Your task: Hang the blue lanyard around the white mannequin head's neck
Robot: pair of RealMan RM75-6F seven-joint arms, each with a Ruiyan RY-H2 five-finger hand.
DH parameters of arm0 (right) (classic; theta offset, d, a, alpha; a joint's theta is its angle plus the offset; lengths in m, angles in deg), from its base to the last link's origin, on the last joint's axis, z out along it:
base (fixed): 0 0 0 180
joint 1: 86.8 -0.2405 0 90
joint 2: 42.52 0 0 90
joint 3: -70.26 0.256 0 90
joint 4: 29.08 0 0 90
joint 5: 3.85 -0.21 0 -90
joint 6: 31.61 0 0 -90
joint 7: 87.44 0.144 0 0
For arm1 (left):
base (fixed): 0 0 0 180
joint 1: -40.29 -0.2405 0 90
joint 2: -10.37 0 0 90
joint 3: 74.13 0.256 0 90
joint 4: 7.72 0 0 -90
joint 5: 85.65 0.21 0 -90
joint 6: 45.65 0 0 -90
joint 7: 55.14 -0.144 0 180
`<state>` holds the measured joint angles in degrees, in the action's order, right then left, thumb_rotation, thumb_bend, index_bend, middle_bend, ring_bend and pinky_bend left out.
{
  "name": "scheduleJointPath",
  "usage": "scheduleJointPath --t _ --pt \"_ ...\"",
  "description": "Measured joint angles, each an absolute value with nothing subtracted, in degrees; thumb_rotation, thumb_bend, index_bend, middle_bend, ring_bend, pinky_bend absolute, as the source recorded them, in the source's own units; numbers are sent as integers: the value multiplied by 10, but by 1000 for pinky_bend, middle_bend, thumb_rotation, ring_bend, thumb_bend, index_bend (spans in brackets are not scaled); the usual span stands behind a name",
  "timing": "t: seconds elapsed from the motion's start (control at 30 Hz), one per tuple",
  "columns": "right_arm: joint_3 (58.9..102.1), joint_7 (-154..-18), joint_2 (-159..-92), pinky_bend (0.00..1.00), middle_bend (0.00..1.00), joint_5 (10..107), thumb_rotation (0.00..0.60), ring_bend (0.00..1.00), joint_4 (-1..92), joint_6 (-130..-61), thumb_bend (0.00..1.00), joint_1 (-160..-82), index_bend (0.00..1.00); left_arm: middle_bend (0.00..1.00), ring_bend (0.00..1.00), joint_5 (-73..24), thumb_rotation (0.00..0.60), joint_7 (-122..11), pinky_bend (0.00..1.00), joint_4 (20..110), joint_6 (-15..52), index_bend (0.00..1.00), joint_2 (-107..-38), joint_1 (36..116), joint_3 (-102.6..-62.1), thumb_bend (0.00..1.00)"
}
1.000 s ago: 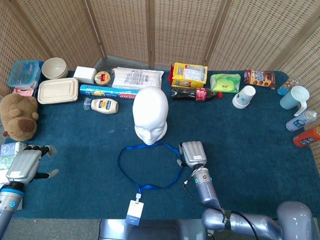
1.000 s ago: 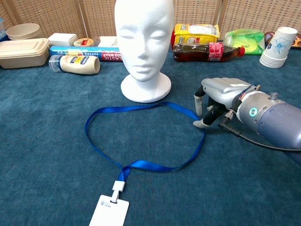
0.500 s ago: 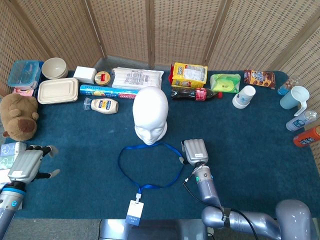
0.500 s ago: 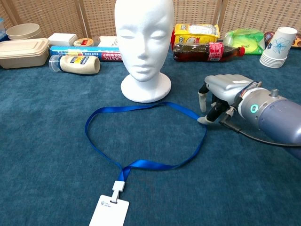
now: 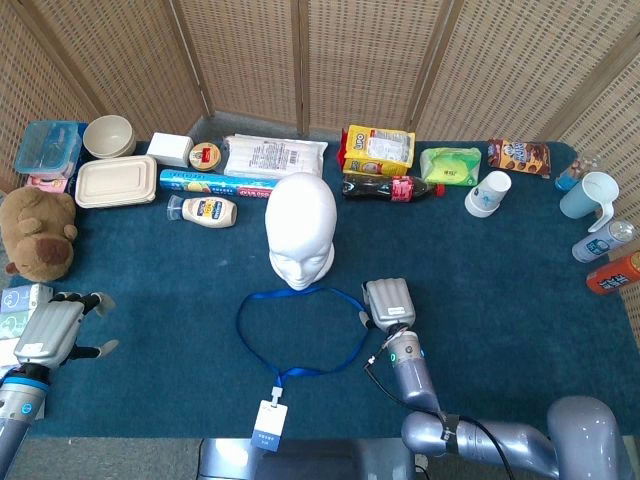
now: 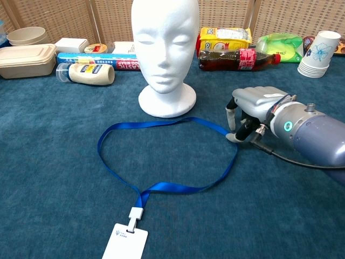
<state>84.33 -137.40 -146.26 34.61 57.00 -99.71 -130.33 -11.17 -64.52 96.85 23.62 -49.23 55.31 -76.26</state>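
1. In the chest view the badge card (image 6: 125, 241) lies nearest, at the bottom edge left of centre, flat on the blue table cloth (image 6: 48, 205); from its clip the blue lanyard (image 6: 161, 188) opens upward in the frame into a wide loop

2. The loop lies flat, and it is longer from left to right than from front to back; its right end reaches to the centre right of the frame, where the right hand (image 6: 254, 110) is

3. This hand stands palm down over that right end of the strap, the fingers curled downward, and one fingertip (image 6: 232, 137) is touching the strap or just beside it; whether the strap is really pinched I cannot tell from these pictures

4. So the strap lies directly under the right hand, toward the left of the frame. The left hand (image 5: 50, 328) is at the lower left edge of the head view, well apart from the loop, fingers spread, holding nothing; the right hand is clearly the nearer one

5. Farther up, the white mannequin head (image 6: 164, 46) stands upright at the top centre, just behind the far side of the loop, up and left from the right hand; I judge the strap must go up and over it
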Motion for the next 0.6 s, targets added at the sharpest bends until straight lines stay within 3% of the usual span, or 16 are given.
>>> scheduleJointPath --t 0.6 --pt "842 -1385 -1467 1000 1000 320 498 1000 575 -997 441 -1316 529 441 367 -109 542 -632 261 963 235 371 -495 552 -759 180"
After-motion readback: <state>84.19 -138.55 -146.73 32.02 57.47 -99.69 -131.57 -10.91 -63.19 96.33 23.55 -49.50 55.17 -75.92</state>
